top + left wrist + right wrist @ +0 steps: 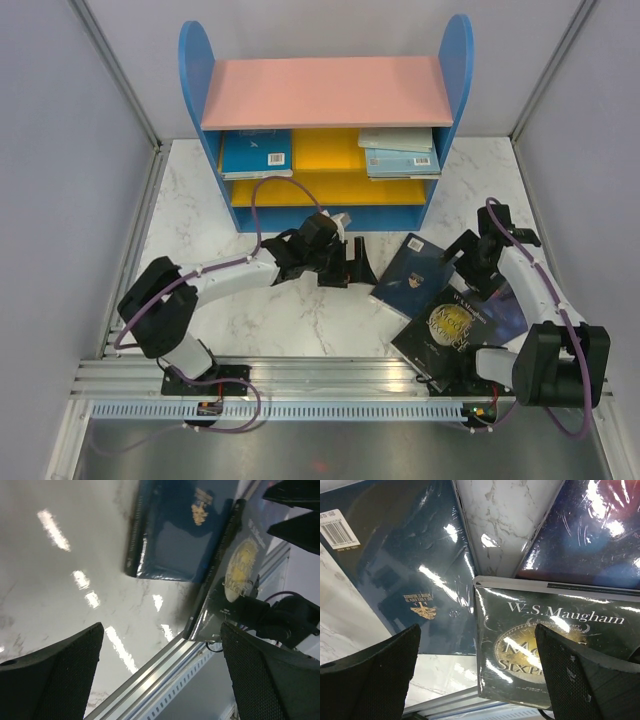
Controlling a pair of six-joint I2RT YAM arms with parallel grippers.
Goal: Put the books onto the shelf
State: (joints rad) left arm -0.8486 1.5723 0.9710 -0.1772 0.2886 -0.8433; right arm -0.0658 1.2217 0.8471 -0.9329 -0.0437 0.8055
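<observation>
The shelf [325, 92] stands at the back with blue sides, a pink top and yellow boards. On its yellow board lie a teal book [256, 153] on the left and pale blue books [400, 155] on the right. On the table lie a navy book [412, 273] [185, 530] [405, 565], a black-and-gold book [450, 330] [240, 570] [555, 645] and a dark blue-purple book [508, 312] [590, 530]. My left gripper [347, 265] [160, 680] is open, just left of the navy book. My right gripper [462, 262] [477, 675] hovers open over the books, holding nothing.
The aluminium rail [330, 375] [150, 680] runs along the near table edge, and the black-and-gold book overhangs it. Grey walls close in the marble table [300, 310] on the left, right and back. Purple cables loop along both arms.
</observation>
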